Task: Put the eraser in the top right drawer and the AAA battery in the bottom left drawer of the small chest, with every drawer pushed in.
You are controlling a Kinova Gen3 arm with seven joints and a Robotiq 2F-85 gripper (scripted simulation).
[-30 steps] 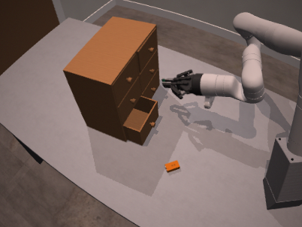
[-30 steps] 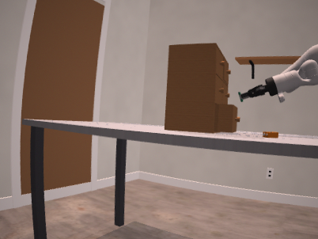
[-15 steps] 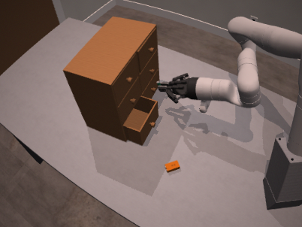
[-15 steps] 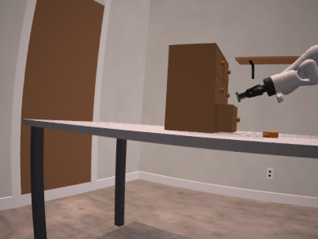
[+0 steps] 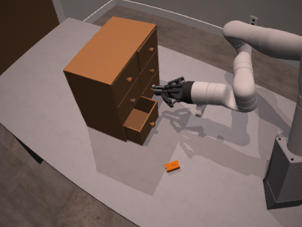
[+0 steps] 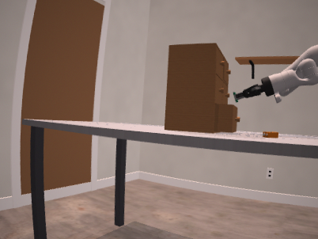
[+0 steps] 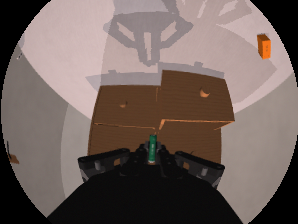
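Jaws [image 5: 156, 89] [image 6: 236, 96] pinching a green battery [image 5: 154, 87] [image 6: 235, 96] [image 7: 153, 148], arm [image 5: 214, 93] [image 6: 288, 81] reaching down-slanted toward chest [image 5: 109, 49] [image 6: 191, 87] [image 7: 125, 107].

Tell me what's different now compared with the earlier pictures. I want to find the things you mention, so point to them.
The gripper [image 5: 156, 89] [image 6: 237, 96] [image 7: 152, 147] has moved closer to the front of the chest [image 5: 109, 50] [image 6: 191, 87] [image 7: 135, 107], its fingers still shut on the green battery [image 5: 153, 87] [image 6: 235, 96] [image 7: 153, 146]. Nothing was let go. The chest, its pulled-out bottom-left drawer [image 5: 148, 129] [image 6: 226, 118] [image 7: 185, 97] and the orange block [image 5: 172, 165] [image 6: 271, 134] [image 7: 264, 47] stayed put.
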